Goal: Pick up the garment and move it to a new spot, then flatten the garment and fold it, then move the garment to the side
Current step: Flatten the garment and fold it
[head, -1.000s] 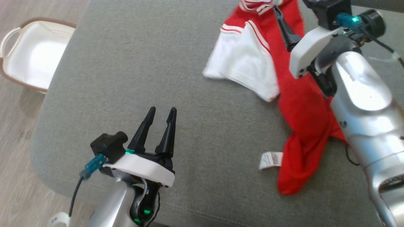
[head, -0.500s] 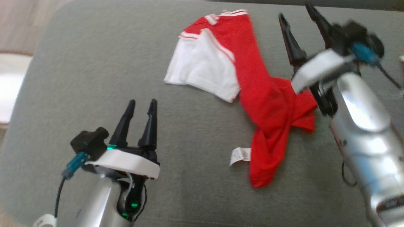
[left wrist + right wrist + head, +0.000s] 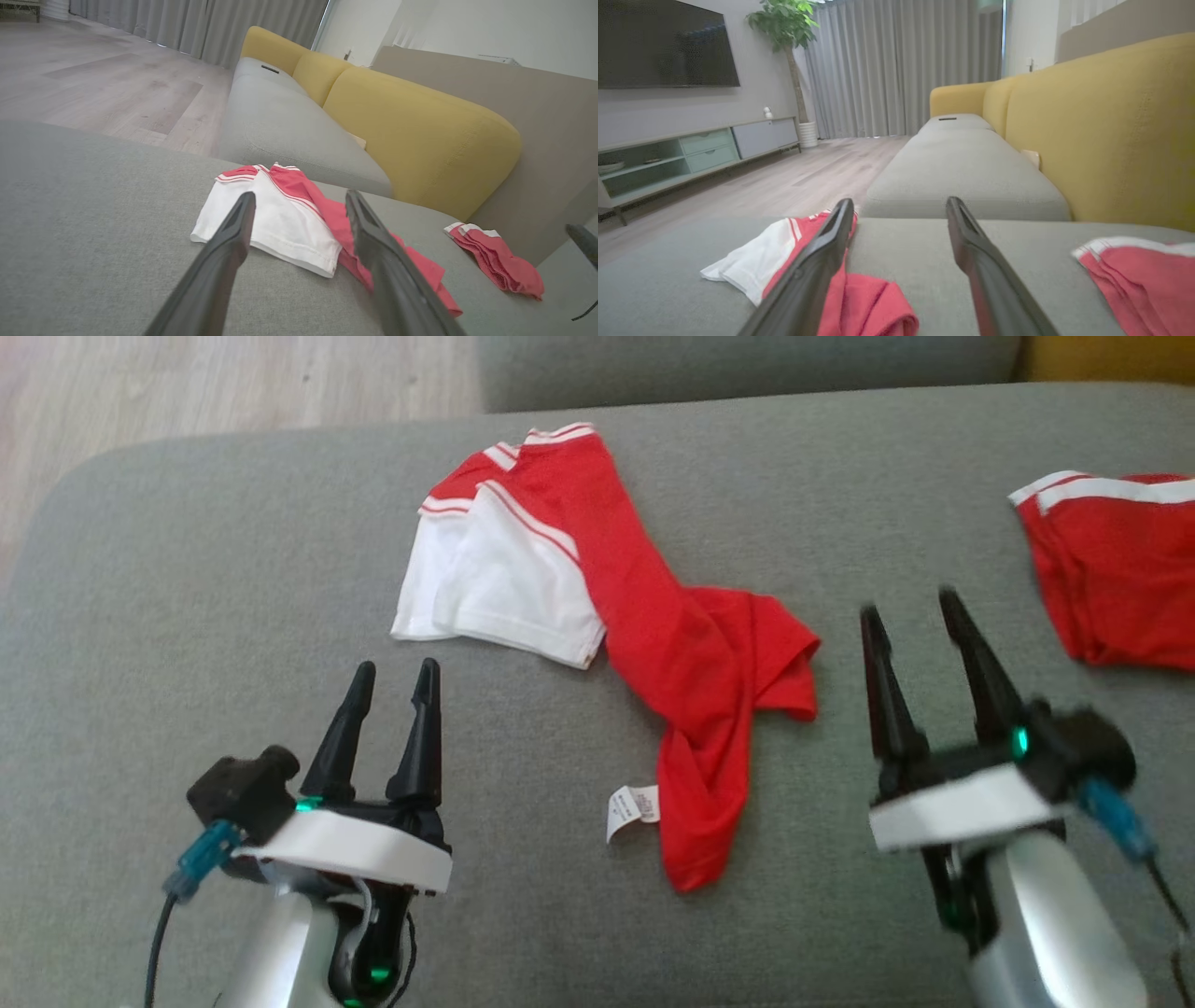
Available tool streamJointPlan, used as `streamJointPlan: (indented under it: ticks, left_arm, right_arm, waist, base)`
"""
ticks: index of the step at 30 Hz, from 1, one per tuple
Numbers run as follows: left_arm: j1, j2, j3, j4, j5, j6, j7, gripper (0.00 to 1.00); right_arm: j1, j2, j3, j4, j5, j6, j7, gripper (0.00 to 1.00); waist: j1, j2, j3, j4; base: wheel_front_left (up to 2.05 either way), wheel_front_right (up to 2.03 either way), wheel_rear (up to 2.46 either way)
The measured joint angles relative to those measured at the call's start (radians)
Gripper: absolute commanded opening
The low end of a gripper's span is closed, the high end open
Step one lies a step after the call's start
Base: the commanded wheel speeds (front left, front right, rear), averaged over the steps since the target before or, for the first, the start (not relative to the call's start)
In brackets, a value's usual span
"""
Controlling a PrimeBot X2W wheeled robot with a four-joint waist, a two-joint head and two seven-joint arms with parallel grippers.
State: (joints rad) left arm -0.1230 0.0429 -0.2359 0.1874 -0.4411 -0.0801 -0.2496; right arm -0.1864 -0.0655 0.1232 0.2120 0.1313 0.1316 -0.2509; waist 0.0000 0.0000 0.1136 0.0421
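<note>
While hovering with left tool (image 3: 397, 665) and right tool (image 3: 907, 602) spread apart and empty, reach for the crumpled red-and-white fabric shirt (image 3: 681, 644) lying between them on the grey upholstered cushion (image 3: 187, 569), pinching opposite edges to flatten.

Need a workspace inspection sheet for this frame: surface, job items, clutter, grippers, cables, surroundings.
Surface: grey sofa cushion, bare apart from the two garments.
Job's things: red and white garment lies crumpled and twisted mid-cushion, not folded; its white label sticks out near the lower end.
Clutter: second red garment with white trim, lying apart at the right.
Grippers: left gripper open, empty; right gripper open, empty; neither touches cloth.
Cables: left-wrist cable with a teal plug; right-wrist cable likewise; both clear of the cloth.
Surroundings: yellow backrest, wood floor, television, potted plant, grey curtains.
</note>
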Motion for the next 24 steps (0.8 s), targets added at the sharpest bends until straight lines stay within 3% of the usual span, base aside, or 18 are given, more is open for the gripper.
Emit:
streamJointPlan:
  ticks: [7, 13, 24]
  left_arm:
    - [0.013, 0.0, -0.001, 0.0, 0.001, -0.008, 0.0, 1.0]
    - [0.022, 0.0, -0.011, 0.0, 0.001, -0.009, 0.0, 1.0]
    - [0.019, 0.0, -0.029, 0.003, 0.001, -0.009, 0.0, 1.0]
  right_arm:
    - [0.122, 0.008, -0.002, -0.04, 0.025, 0.0, 0.0, 1.0]
    - [0.134, 0.012, 0.017, -0.049, 0.024, 0.0, 0.004, 1.0]
    - [0.113, 0.012, 0.162, 0.003, -0.017, 0.0, 0.067, 1.0]
  waist:
    - [0.0, 0.0, -0.014, -0.01]
    - [0.0, 0.0, -0.004, 0.009]
    - [0.0, 0.0, 0.011, 0.06]
  base:
    - [0.0, 0.0, 0.0]
    - [0.0, 0.0, 0.0]
    - [0.0, 0.0, 0.0]
